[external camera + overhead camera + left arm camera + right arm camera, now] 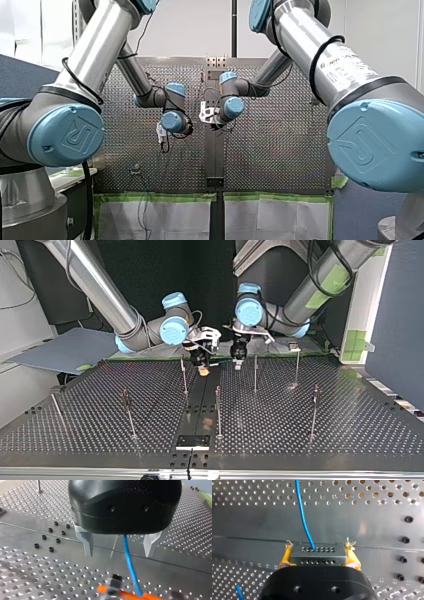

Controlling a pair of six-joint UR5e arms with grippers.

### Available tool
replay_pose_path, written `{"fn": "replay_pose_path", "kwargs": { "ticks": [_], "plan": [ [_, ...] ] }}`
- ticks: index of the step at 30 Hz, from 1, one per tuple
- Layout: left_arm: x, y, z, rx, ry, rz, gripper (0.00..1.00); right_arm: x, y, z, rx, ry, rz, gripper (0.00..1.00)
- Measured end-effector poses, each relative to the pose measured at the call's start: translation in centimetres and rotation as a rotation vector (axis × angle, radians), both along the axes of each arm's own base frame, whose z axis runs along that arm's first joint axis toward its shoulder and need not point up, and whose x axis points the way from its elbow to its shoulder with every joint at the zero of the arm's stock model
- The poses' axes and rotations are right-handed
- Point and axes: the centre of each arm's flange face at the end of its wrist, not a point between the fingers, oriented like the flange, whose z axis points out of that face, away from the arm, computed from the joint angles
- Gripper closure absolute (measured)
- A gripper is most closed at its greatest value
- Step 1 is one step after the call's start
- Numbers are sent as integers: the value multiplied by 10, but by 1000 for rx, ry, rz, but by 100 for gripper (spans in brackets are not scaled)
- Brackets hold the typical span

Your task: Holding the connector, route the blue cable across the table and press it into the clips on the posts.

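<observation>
Right wrist view shows my right pincer [319, 547] clamped on the grey connector [317, 557], with the blue cable [303, 517] running ahead over the worktop [367, 527]. My left pincer [118, 553] stands wide, the blue cable passing between its fingers [86, 542].

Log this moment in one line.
right gripper: shut on connector | left gripper: open, blue cable running between its fingers | posts: no cable seen on them
</observation>
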Motion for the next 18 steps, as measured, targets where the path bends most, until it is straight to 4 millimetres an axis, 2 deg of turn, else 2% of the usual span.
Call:
{"fn": "replay_pose_path", "kwargs": {
  "ticks": [11,12,13,15,16,17,18],
  "plan": [
    [14,-7,-25,28,47,25,0,0,0,0,0,-1,0,100],
    [14,-7,-26,33,48,30,15,0,0,0,0,0,0,100],
    [13,-7,-26,37,50,33,15,0,0,0,0,-1,0,100],
    [12,-8,-27,46,53,39,44,0,0,0,-1,-1,0,100],
    [11,-8,-27,50,54,42,44,0,0,0,-1,-1,0,100],
    [11,-8,-27,54,55,45,72,0,0,0,-1,-1,-1,100],
    [10,-9,-27,58,56,48,72,0,0,0,-1,-1,-1,100]
  ]
}}
